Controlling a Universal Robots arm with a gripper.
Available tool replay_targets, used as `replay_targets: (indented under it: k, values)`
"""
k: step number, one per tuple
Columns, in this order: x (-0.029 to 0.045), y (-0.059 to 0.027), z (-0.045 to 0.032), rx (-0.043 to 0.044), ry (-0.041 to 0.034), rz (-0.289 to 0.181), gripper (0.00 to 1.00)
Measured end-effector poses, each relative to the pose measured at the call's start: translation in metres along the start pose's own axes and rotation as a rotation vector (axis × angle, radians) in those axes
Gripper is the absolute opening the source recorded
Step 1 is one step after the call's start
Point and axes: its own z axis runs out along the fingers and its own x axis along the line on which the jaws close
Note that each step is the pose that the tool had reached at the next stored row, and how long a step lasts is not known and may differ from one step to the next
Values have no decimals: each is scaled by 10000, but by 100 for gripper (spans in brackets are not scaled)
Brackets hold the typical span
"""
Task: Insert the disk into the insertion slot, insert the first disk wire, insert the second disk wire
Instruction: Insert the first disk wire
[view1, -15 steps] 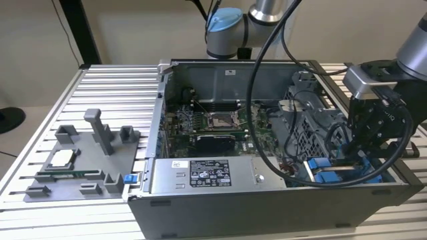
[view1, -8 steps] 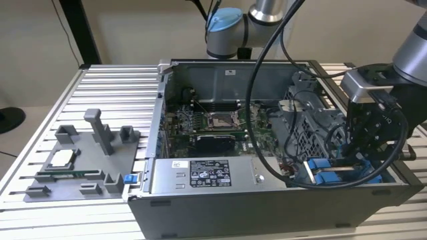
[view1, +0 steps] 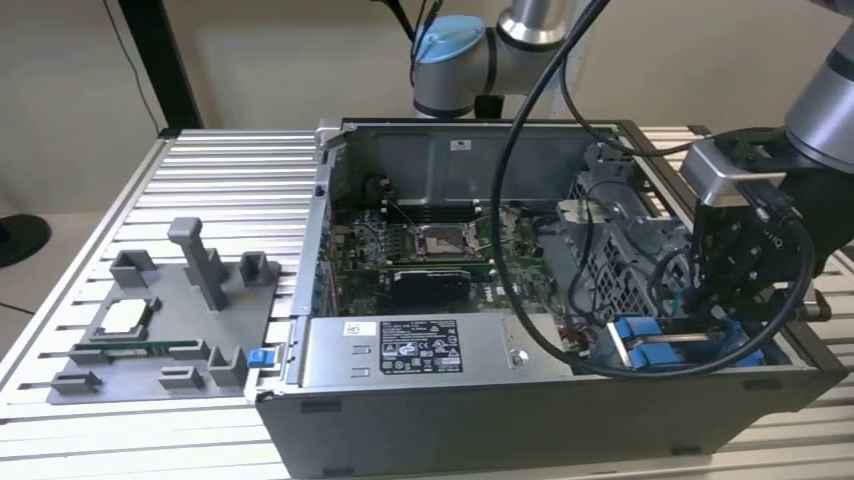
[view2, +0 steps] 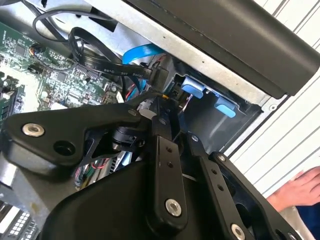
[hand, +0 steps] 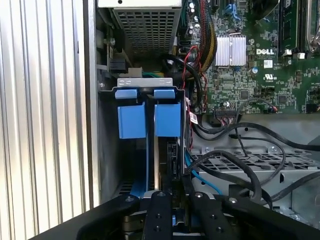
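Blue plastic marks the disk (view1: 641, 332) (hand: 167, 119) (view2: 192, 87): its carrier stands seated in the drive bay at the 4 o'clock corner of the open computer case (view1: 534, 425) in the exterior view, two blue tabs side by side at the bay's mouth; the metal body of the drive is hidden within the bay. The arm (view1: 821, 100) reaches down from 1 o'clock, and the gripper (view1: 718, 318) (view2: 162, 102) (hand: 177, 192) is lowered into that same corner, just beside the carrier. In the second wrist view the jaws are drawn together and appear clamped on the black connector of a flat black disk wire (view2: 125, 69), which runs from the connector back across the motherboard (view2: 45, 75) (view1: 427, 250). The connector sits close to the blue tabs; whether it is already mated with the drive cannot be told. A grey labelled power-supply box (view1: 414, 350) lies along the case front at 6 o'clock. The case rests on a slatted metal table (view1: 227, 190); at 9 o'clock on it lies a grey fixture tray (view1: 147, 350) with upright posts. A person's hand (view2: 300, 192) rests on the slats outside the case wall, well apart from the gripper.
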Motion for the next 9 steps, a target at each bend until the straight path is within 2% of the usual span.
replay_targets:
  k: [2, 4, 9]
  values:
    - [-2, 8, -109, 2, 37, 1, 0]
    - [-4, 15, -178, 3, 35, 0, 0]
    - [-4, 19, -178, 3, 41, 0, 0]
